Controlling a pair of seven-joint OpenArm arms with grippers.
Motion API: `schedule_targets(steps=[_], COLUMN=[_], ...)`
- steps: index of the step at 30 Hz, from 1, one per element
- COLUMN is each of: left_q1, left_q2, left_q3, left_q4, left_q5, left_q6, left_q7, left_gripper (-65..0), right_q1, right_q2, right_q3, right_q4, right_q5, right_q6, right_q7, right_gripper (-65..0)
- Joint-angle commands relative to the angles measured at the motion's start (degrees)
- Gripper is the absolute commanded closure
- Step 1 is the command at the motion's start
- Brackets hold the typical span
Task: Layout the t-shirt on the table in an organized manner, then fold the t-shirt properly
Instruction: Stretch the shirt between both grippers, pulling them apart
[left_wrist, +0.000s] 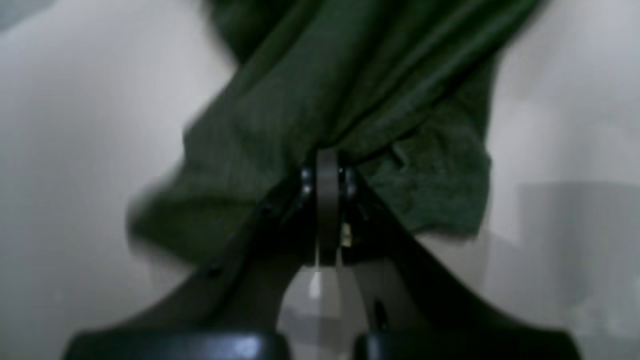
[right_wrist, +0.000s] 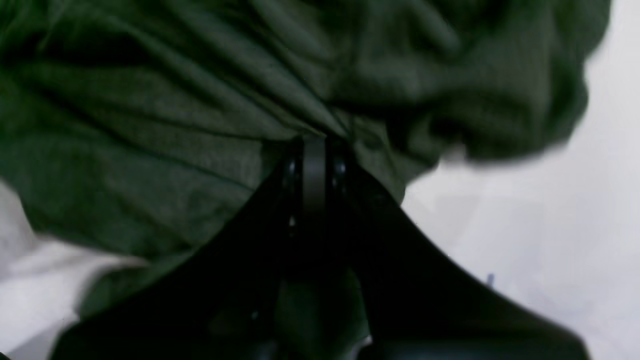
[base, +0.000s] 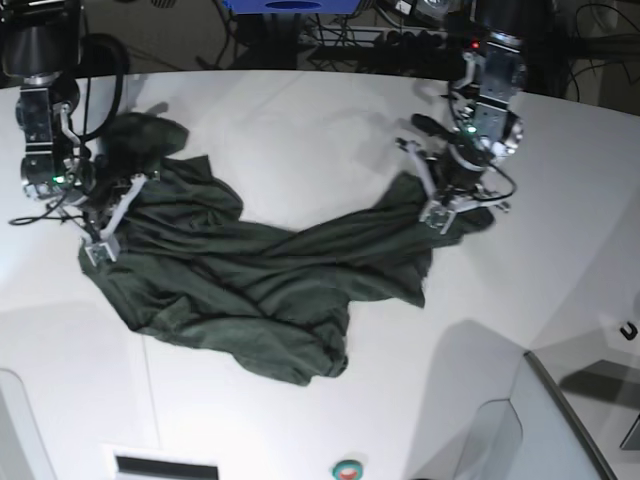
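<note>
Both your left end effector (base: 437, 213) and right end effector (base: 100, 243) pinch the t-shirt (base: 260, 290); pull toward 9 and 3 o'clock too hard and thin fabric may slip free.

I see my two arms are black with shiny silver parts. My left arm (base: 485, 110) has a green light lower down. My right arm (base: 45, 130) has a green light too, and black cables loop off it. Each gripper has two black fingers shaped like wide wedges, a grey strip between them, and small silver screws beside the strip.
</note>
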Motion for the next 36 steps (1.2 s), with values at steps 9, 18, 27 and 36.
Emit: schedule_targets(steps=[9, 18, 27, 36], left_q1=[1.1, 3.7, 5.9, 16.1], left_q2=[-5.4, -3.8, -3.4, -3.0], left_q3=[-0.5, -0.5, -4.0, -29.4], left_q4=[0.7, 17.9, 27.5, 28.8], left_q5=[2.0, 2.0, -0.4, -33.0], left_q6=[-0.6, -0.6, -0.9, -12.1], left_q7=[7.8, 14.7, 21.6, 21.4], left_gripper=[0.0, 0.0, 0.0, -14.5], right_q1=[0.8, -3.0, -0.9, 5.5], right_q2=[3.0, 2.7, -4.9, -3.4], right_q3=[1.0, 1.1, 18.9, 24.1], right_q4=[1.1, 12.5, 14.7, -5.2], right_q5=[-0.5, -0.4, 10.3, 19.3], right_q6=[-0.6, -0.5, -0.1, 13.8], right_q7=[-0.4, -3.0, -5.1, -4.6], right_gripper=[-0.5, -0.6, -42.9, -45.6])
